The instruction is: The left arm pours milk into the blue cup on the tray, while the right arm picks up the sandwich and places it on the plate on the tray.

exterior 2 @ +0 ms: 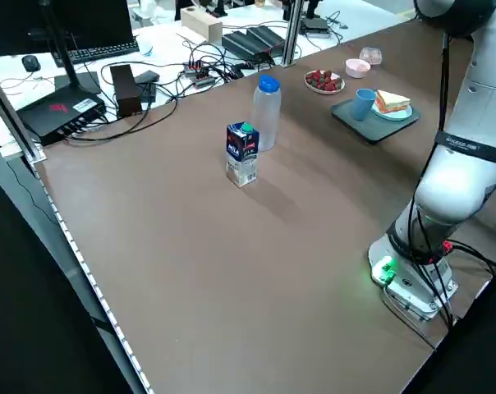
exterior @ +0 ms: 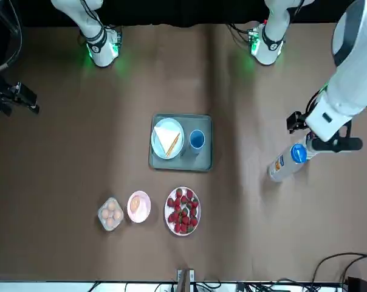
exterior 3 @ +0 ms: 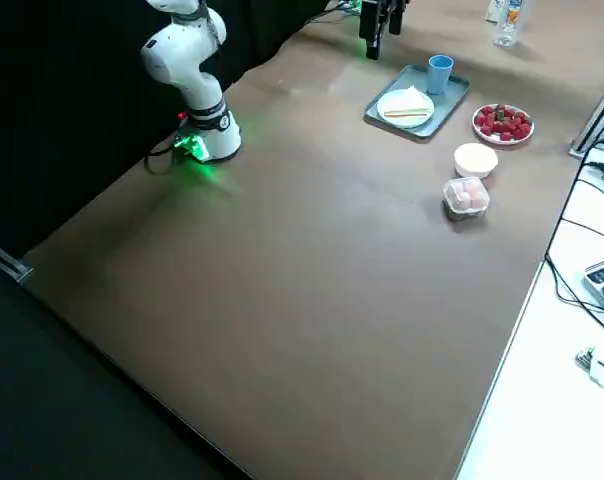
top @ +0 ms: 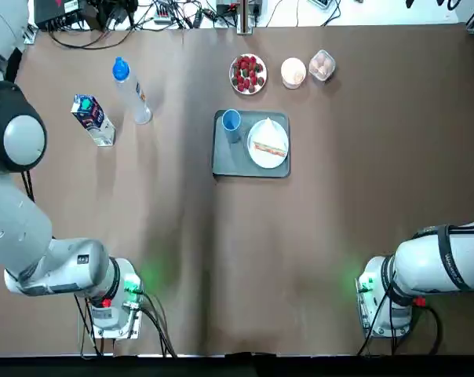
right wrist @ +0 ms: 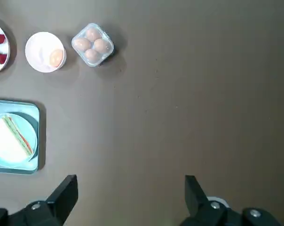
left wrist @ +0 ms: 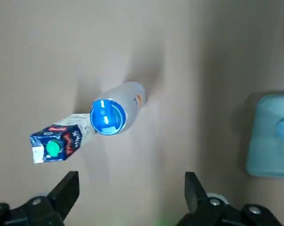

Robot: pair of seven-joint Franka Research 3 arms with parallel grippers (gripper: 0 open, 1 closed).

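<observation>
1. The left gripper [left wrist: 131,188] hung high over the table's left part, fingers spread wide and empty, above the milk [top: 93,119] and the clear bottle [top: 131,90].
2. The right gripper [right wrist: 131,188] hung likewise wide and empty over the bare table [right wrist: 189,103].
3. The milk stood upright beside the bottle, well apart from the tray [top: 225,161].
4. On the tray, the sandwich [top: 270,146] lay on the plate [top: 257,155], the blue cup [top: 231,121] beside it.

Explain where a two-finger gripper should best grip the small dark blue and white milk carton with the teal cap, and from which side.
Probably the flat side walls of the small dark blue and white milk carton, at mid-height below its teal cap. It stands upright, and the clear plastic bottle with the blue cap stands close beside it, so come from the side away from the bottle.
</observation>
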